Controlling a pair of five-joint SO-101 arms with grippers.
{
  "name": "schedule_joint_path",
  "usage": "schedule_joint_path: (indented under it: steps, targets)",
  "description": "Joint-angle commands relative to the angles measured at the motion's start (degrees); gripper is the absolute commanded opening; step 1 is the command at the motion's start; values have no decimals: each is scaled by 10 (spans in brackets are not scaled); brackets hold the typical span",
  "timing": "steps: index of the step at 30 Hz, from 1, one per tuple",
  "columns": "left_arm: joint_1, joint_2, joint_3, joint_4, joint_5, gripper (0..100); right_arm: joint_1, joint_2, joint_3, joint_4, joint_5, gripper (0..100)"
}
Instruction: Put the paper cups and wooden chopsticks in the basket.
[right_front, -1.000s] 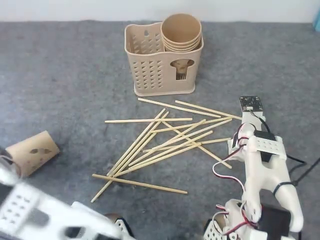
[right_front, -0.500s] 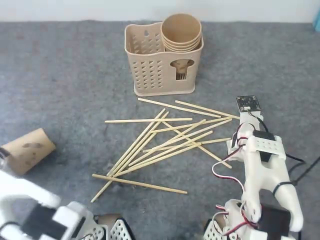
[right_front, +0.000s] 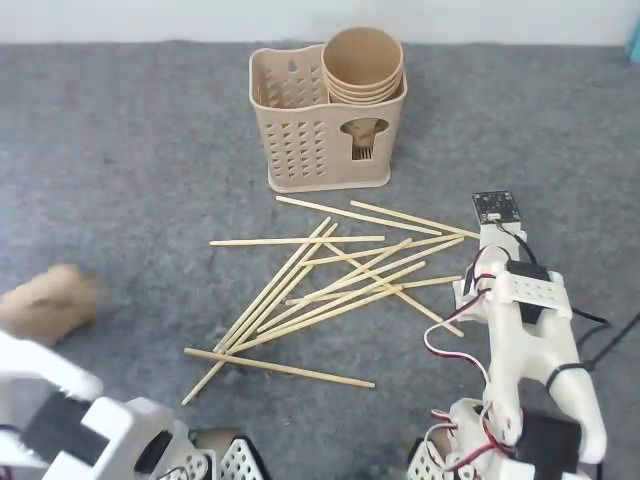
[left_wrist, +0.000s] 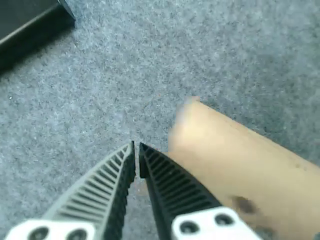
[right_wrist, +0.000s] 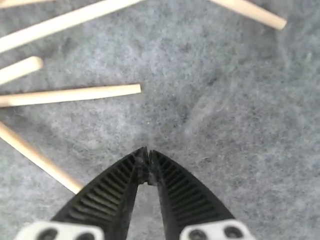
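A loose paper cup (right_front: 45, 303) lies on its side at the far left of the grey carpet. In the left wrist view this cup (left_wrist: 245, 170) rests right beside my left gripper (left_wrist: 136, 146), which is shut with nothing between its fingers. Several wooden chopsticks (right_front: 330, 285) are scattered across the middle of the carpet. The beige basket (right_front: 300, 140) stands at the back with a stack of paper cups (right_front: 362, 62) in its right compartment. My right gripper (right_wrist: 147, 152) is shut and empty, low over the carpet among chopstick ends (right_wrist: 75, 94).
The left arm (right_front: 90, 430) rises from the bottom left corner and the right arm (right_front: 525, 330) from the bottom right. A dark flat object's edge (left_wrist: 30, 25) lies on the carpet beyond the left gripper. Open carpet stretches between the loose cup and the basket.
The left arm has shifted at the bottom left, and the loose cup has been nudged slightly leftward and is still moving. The right arm has barely moved.
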Motion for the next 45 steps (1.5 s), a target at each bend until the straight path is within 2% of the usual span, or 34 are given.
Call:
schedule_joint_path:
  steps: [1, 8, 12, 15, 22, 32, 40, 45]
  targets:
    - [-4, 1, -25, 4, 4, 13, -7, -21, -2, -6, 10, 8]
    - [-4, 1, -24, 4, 4, 13, -7, -21, -2, -6, 11, 8]
    - [32, 2, -6, 2, 18, 13, -7, -21, -2, -6, 11, 8]
    - [81, 3, 31, -15, 27, 13, -7, -21, -1, -6, 11, 8]
    - [192, -3, 98, -97, 112, 13, -7, -21, -1, -5, 11, 8]
    - [318, -4, 24, -98, 187, 13, -7, -22, -1, -5, 11, 8]
    - [447, -3, -15, -100, 242, 13, -7, -22, -1, -7, 11, 8]
    - [503, 1, -20, -134, 255, 14, -7, -22, -1, -8, 11, 8]
